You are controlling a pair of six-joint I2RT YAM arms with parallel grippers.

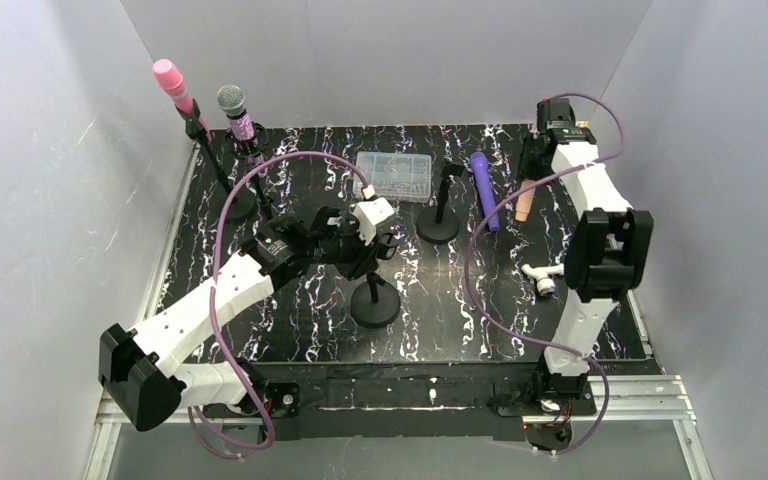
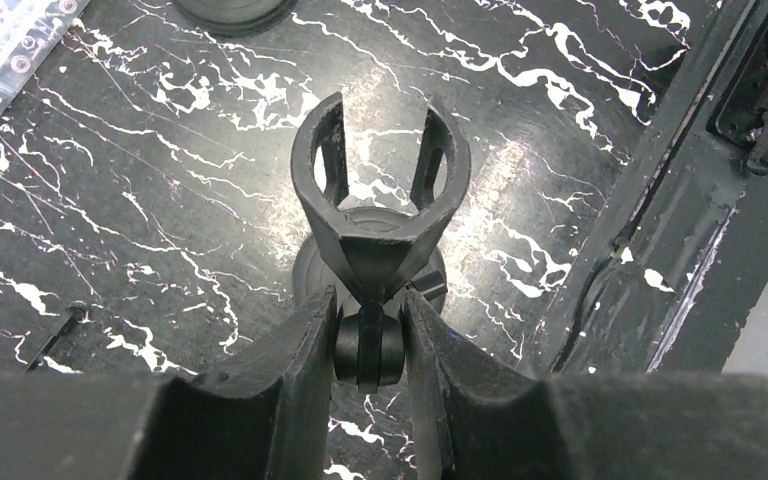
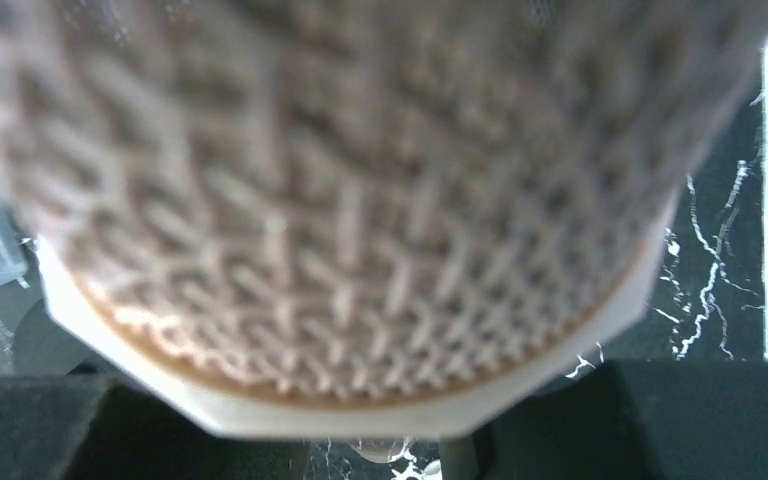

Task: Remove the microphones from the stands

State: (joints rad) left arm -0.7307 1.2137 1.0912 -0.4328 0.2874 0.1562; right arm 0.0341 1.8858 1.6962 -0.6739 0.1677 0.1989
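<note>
Plain white walls enclosed the counter on three sides. Its top was black (veined white, like marble), with a metal rail along the near edge.

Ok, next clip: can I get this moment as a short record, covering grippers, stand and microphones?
left gripper: shut on stand neck, just below its clip
clip: empty
right gripper: shut on beige microphone, far right, away from stand
mounted, far left: pink microphone, grey-headed microphone
lying on table: purple microphone
task status: microphone out of clip
</note>
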